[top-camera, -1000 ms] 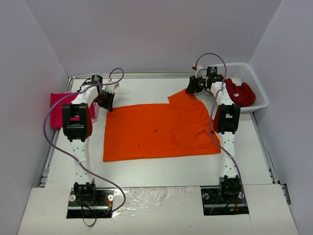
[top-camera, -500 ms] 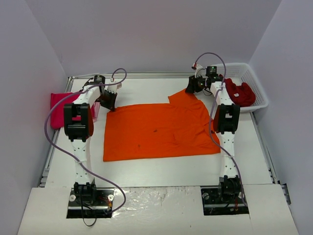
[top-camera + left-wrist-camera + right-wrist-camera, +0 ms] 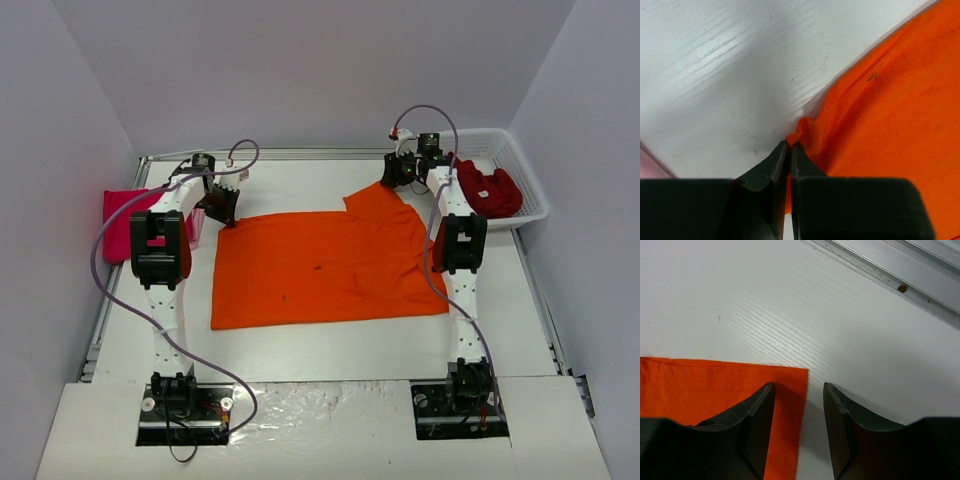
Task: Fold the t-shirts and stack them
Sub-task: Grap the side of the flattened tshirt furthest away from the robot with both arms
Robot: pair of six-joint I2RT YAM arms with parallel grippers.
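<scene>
A bright orange t-shirt (image 3: 330, 265) lies spread flat in the middle of the table. My left gripper (image 3: 222, 208) is at its far left corner, shut on a pinched fold of the orange cloth (image 3: 890, 110); the left wrist view shows the fold sticking out between the closed fingertips of the gripper (image 3: 789, 145). My right gripper (image 3: 397, 175) stands open at the shirt's far right sleeve. In the right wrist view the gripper (image 3: 799, 386) straddles the sleeve's corner (image 3: 715, 385), one finger over cloth, the other over bare table. A magenta-pink t-shirt (image 3: 125, 220) lies folded at the left edge. Dark red t-shirts (image 3: 490, 190) sit in the basket.
The white lattice basket (image 3: 525, 170) stands at the back right corner. An aluminium rail (image 3: 890, 275) runs along the table's far edge just beyond the right gripper. A pale pink cloth (image 3: 193, 228) shows beside the magenta shirt, under the left arm.
The right gripper's jaws have opened a little wider and it has edged toward the far rail. The left gripper shifted slightly right, still holding the corner.
</scene>
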